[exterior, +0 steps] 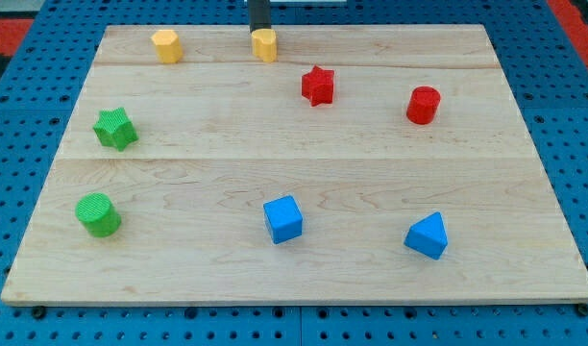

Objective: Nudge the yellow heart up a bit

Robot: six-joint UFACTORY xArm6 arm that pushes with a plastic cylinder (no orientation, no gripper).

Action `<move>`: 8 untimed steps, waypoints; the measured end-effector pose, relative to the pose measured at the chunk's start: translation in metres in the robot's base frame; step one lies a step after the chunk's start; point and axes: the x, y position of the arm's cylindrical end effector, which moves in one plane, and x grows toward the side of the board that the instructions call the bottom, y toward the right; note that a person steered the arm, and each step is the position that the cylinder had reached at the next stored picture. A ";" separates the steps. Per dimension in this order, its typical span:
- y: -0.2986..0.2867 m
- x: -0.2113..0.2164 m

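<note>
Your yellow heart already sits very close to the board's top edge, a little left of the middle, so there is hardly any wood left above it; judged from where it lies, the upward nudge looks done or nearly so, and any further push risks sending it off the board. There is no pincer on this arm, so nothing opens, closes or holds; you have only a straight dark rod coming down from the top edge. My tip appears right at the heart's upper side, touching it or just beside it, though you cannot tell for certain whether there is contact. That puts the tip above the heart, not below it, which is the wrong side for another upward push. The other yellow block, a hexagon in shape, lies near the top-left corner, well apart. The red star is the nearest neighbour, below and to the right of the heart, and clear of it.
</note>
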 end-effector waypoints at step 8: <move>-0.009 0.105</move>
